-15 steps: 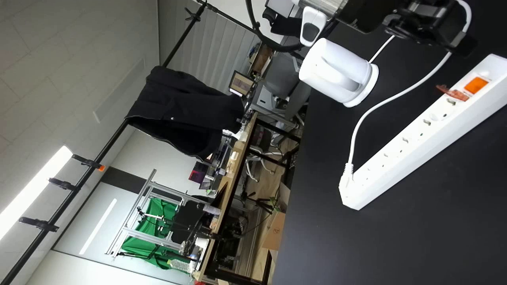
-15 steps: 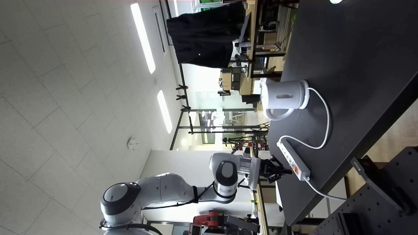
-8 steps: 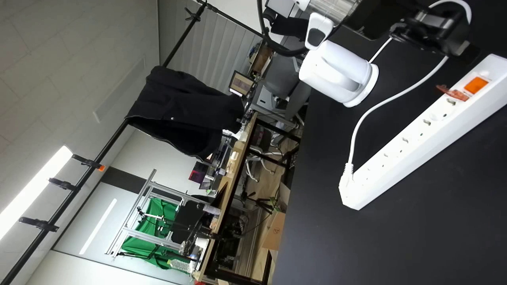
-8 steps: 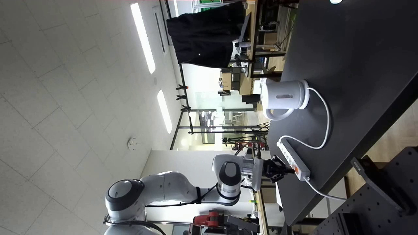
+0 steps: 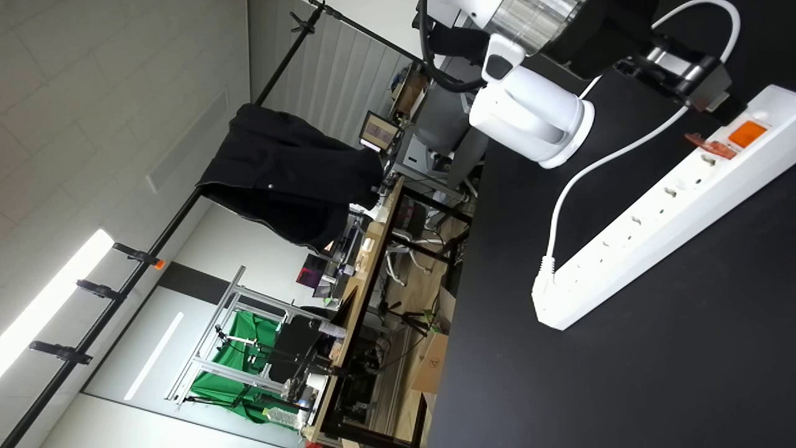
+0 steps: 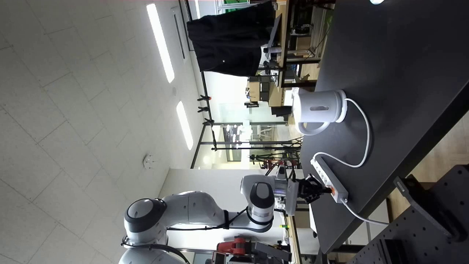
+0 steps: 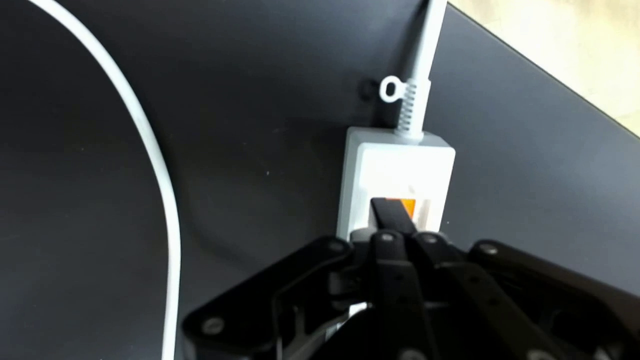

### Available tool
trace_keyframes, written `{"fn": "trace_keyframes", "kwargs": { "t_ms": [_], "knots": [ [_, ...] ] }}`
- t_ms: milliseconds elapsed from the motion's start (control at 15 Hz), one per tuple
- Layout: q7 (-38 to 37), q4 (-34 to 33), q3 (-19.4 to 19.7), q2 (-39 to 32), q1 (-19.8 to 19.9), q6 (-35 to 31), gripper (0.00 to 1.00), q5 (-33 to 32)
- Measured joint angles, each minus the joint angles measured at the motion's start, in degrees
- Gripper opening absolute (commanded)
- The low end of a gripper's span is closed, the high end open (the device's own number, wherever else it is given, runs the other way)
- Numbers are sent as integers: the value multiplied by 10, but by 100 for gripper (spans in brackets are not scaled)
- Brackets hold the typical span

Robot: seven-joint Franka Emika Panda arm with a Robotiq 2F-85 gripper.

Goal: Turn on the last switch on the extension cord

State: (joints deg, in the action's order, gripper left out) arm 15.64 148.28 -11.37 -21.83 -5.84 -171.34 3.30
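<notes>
A white extension cord [image 5: 659, 214] with a row of sockets lies on the dark table; it also shows in an exterior view [image 6: 324, 174] and in the wrist view [image 7: 405, 167]. Its orange switch [image 5: 747, 134] sits near the cable end and is partly covered by a fingertip in the wrist view [image 7: 410, 205]. A reddish translucent flap [image 5: 712, 147] stands up beside the switch. My gripper [image 7: 393, 215] is shut with nothing visible between its fingers. In an exterior view its fingertips [image 5: 729, 111] are just beside the switch; I cannot tell whether they touch it.
A white kettle [image 5: 528, 115] stands on the table, also in an exterior view [image 6: 318, 106]. Its white cable [image 7: 162, 175] curves over the table to a plug [image 5: 545, 287] at the strip's far end. The table edge [image 7: 545, 75] lies beyond the strip's cable end.
My gripper has moved down and closer to the extension cord, and its fingertips are now at the orange switch. The extension cord, flap and kettle have not moved.
</notes>
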Motion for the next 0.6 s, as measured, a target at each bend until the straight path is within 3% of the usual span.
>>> {"fn": "trace_keyframes", "kwargs": {
  "t_ms": [333,600],
  "knots": [
    [-48,-7,17,-13,-26,-14,0,-12],
    [-90,-12,57,-18,-73,-14,0,-35]
  ]
}}
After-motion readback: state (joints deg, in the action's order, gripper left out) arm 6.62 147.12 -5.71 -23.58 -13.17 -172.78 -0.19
